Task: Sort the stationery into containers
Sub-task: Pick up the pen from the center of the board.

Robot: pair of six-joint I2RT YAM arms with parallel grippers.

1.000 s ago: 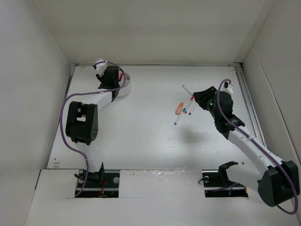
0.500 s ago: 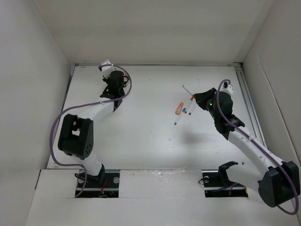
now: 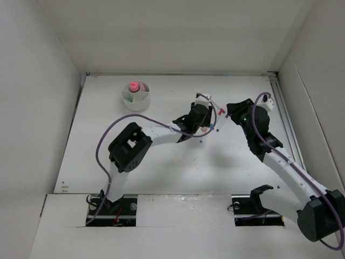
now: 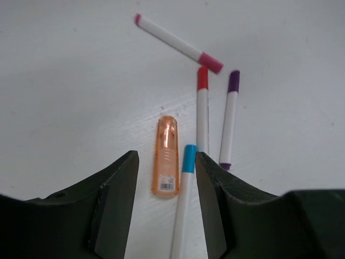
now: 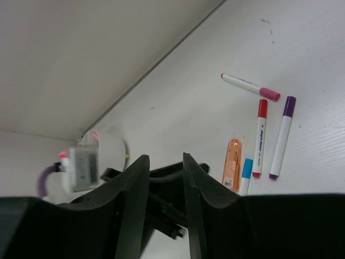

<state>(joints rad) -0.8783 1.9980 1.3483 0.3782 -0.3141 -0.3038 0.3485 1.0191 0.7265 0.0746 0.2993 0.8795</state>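
The white table [image 3: 161, 162] carries everything, with the left arm [image 3: 156, 134] reaching across it to the pens and the right arm [image 3: 280, 162] waiting just beside them. The round bowl [image 3: 137, 103] sits well apart near the far left corner, a pink-topped piece [image 3: 133, 86] inside it.

The left claw [image 4: 165, 156] hangs open and empty over the orange capsule [image 4: 166, 156], but the blue-capped pen looks like the next pick. The blue-capped pen [image 4: 186, 183] lies just beside the capsule, also between the fingers. A clean grab probably means shifting away from the capsule, so one finger comes down in the narrow gap between them. The red-capped pen [image 4: 202, 108], purple-capped pen [image 4: 229, 118] and pink-capped pen [image 4: 178, 43] lie farther out.

The right claw [image 5: 164, 157] is slightly open, holding nothing.

From above, the left wrist hides the capsule. The blue-capped pen's lower end is cut off, and the bowl's dividers are hard to make out.
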